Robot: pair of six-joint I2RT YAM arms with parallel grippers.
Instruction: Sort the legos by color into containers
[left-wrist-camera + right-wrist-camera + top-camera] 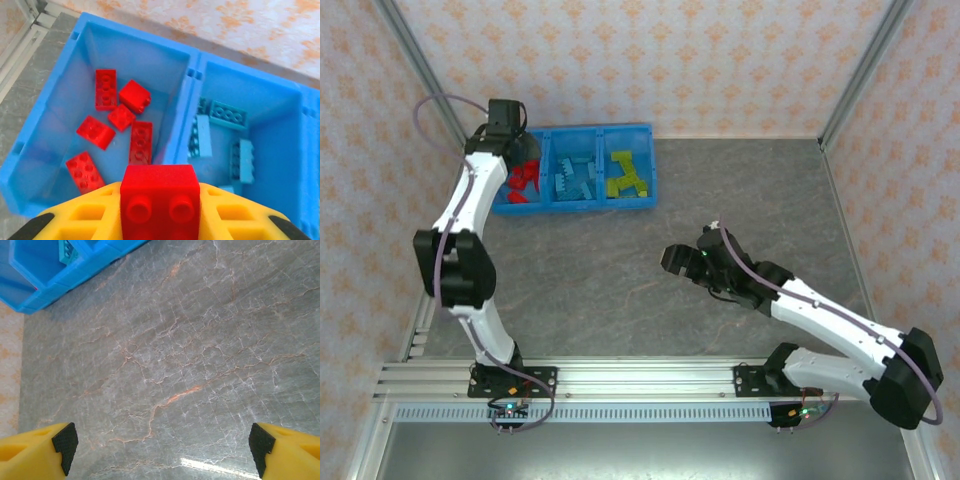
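Note:
My left gripper (159, 212) is shut on a red lego (159, 187), its yellow fingers (85, 215) pressed on both sides of the brick. It hangs over the left compartment of the blue tray of containers (183, 122), where several red legos (120, 117) lie. The middle compartment holds several light blue legos (227, 116). From above, the left gripper (517, 148) is over the red legos (523, 183), with light blue legos (573, 179) and lime green legos (627, 175) in the other two compartments. My right gripper (672, 259) stands open over bare table, nothing between its pads (65, 441).
The blue tray (582, 206) sits at the back left of the grey marble table (650, 290); a corner of the tray (47, 272) appears in the right wrist view. Patterned walls and metal posts enclose the table. A rail runs along the near edge.

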